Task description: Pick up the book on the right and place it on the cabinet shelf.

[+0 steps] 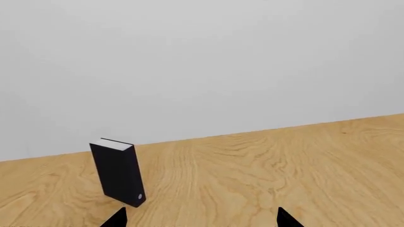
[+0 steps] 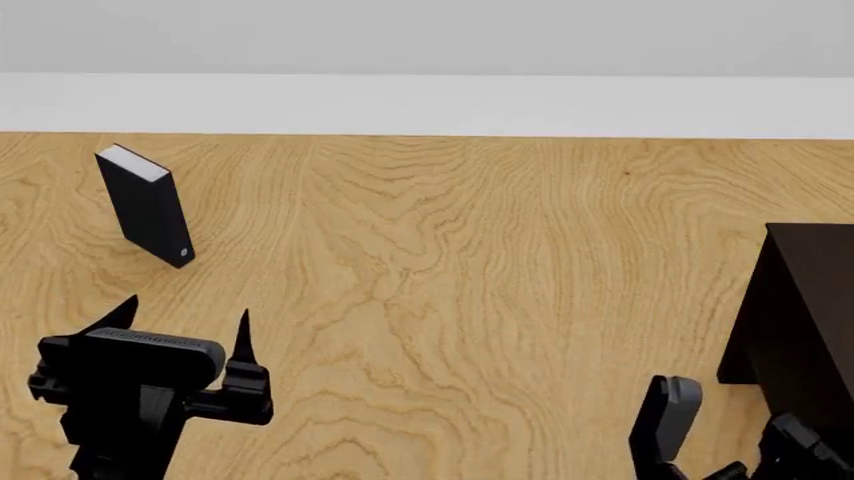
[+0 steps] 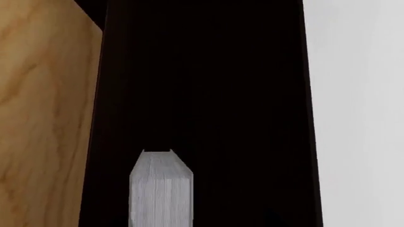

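Right gripper (image 2: 707,440): low at the head view's right edge, beside the cabinet; grip state impossible to tell
Book (image 3: 161,191): whitish page edges close in the right wrist view, against the cabinet's dark board
Left gripper (image 2: 180,325): fingers spread, holding nothing
Black book (image 2: 147,205): upright on the wooden table (image 2: 467,280), beyond the left gripper
Cabinet (image 2: 801,320): dark, at right

obstacles: black book (image 2: 147,205) upright far-left, cabinet (image 2: 801,320) right edge | free: bare table (image 2: 454,280) between
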Controlling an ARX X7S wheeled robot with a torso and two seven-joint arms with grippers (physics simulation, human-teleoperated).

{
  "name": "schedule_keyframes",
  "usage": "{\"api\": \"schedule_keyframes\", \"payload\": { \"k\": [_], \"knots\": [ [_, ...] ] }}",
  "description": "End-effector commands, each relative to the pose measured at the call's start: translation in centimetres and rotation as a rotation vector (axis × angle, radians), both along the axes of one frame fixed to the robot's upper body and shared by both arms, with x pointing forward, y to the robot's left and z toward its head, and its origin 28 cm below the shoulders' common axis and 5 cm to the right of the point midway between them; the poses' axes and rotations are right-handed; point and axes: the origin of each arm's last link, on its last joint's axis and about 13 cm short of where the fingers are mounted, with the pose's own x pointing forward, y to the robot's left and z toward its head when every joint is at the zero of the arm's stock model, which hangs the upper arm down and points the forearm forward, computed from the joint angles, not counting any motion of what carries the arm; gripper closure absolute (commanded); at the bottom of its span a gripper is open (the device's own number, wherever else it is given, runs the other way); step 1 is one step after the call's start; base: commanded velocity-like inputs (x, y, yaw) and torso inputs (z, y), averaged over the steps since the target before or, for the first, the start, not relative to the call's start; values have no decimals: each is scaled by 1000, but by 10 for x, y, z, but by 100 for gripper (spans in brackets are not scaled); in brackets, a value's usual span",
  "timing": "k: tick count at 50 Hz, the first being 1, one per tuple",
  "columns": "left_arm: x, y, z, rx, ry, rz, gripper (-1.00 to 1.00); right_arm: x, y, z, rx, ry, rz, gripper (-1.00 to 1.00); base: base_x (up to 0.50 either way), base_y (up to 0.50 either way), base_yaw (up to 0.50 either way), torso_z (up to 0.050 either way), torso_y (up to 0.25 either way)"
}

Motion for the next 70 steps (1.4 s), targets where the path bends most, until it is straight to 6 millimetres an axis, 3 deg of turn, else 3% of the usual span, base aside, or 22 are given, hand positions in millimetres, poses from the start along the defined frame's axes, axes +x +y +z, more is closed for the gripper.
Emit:
{"api": "schedule_keyframes", "payload": {
  "k": [1,28,40,50,70],
  "knots": [
    [1,1,-3,-8,-2,-3,-100,21,1,16,-31,-75,173,-100,0,0,0,0,10],
    [0,0,-4,-21,-8,-21,-100,35,21,24,45,-163,277,-100,0,0,0,0,0],
    [-2,0,-2,-21,-9,-21,-100,32,19,19,75,-159,259,-100,0,0,0,0,0],
    [-1,0,-3,-23,-9,-21,-100,31,22,4,551,-179,213,-100,0,0,0,0,0],
    [-3,-1,-2,-24,-10,-22,-100,38,33,9,673,-179,259,-100,0,0,0,0,0]
  ]
}}
